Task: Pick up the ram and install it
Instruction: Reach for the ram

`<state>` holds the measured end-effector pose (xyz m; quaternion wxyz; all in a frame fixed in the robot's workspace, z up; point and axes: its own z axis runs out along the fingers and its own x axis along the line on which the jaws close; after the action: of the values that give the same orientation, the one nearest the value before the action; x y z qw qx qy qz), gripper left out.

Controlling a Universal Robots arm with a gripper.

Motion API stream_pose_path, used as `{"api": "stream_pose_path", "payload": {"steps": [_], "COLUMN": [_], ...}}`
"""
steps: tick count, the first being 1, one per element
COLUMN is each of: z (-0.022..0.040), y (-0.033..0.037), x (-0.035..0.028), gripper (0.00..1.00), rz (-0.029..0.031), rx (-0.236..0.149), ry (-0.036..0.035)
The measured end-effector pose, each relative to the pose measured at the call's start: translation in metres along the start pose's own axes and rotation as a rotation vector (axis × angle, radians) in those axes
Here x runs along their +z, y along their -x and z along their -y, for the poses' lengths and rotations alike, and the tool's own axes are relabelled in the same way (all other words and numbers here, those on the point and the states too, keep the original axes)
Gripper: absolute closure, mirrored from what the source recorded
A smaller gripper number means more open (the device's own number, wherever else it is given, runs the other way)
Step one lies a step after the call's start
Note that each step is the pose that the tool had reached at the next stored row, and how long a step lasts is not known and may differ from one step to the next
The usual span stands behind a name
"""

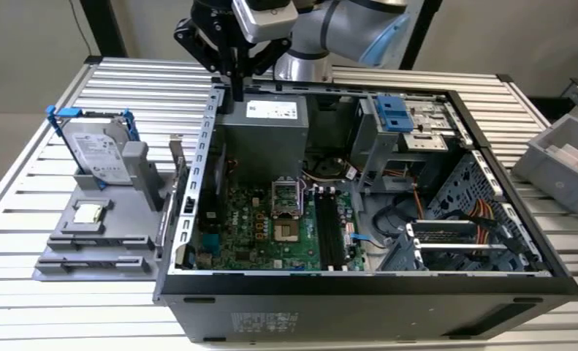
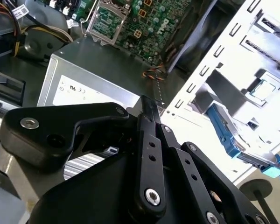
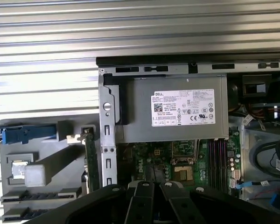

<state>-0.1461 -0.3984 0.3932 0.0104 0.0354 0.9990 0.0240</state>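
Slatted metal surface (image 1: 74, 314), open computer case (image 1: 367, 296): approach step, ram not yet picked.
Your hand (image 1: 236, 86) hangs closed and empty over the case's corner; the ram (image 3: 90, 161) sits on edge in the grey fixture (image 3: 46, 186) outside its wall; grasping it calls for opening first.

Ram (image 3: 90, 161) in holder (image 1: 101, 243) beside computer case (image 1: 367, 296)

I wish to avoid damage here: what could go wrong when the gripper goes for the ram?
1. The ram stands close beside the case wall, so the gripper, now hanging near that wall, might strike it on reaching down.
2. The hard drive stands upright in the same holder and might be knocked.
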Motion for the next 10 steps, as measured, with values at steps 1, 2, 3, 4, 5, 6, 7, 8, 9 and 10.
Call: {"api": "stream_pose_path", "payload": {"steps": [1, 2, 3, 4, 5, 6, 7, 8, 9, 10], "z": [0.0000, 0.0000, 0.0000, 0.0000, 0.0000, 0.0000, 0.0000, -0.0001, -0.0001, -0.0001], "y": [-0.0008, -0.0015, -0.0021, -0.0028, -0.0034, -0.0041, -0.0045, -0.0051, -0.0056, -0.0060], "x": [0.0000, 0.0000, 0.0000, -0.0001, -0.0001, -0.0001, -0.0001, -0.0001, -0.0001, -0.0001], "gripper": [1.00, 1.00, 1.00, 1.00, 1.00, 1.00, 1.00, 1.00, 1.00, 1.00], "rz": [0.0000, 0.0000, 0.0000, -0.0001, 0.0000, 0.0000, 0.0000, 0.0000, 0.0000, 0.0000], "rx": [0.000, 0.000, 0.000, 0.000, 0.000, 0.000, 0.000, 0.000, 0.000, 0.000], "ry": [0.0000, 0.0000, 0.0000, 0.0000, 0.0000, 0.0000, 0.0000, 0.0000, 0.0001, 0.0000]}}
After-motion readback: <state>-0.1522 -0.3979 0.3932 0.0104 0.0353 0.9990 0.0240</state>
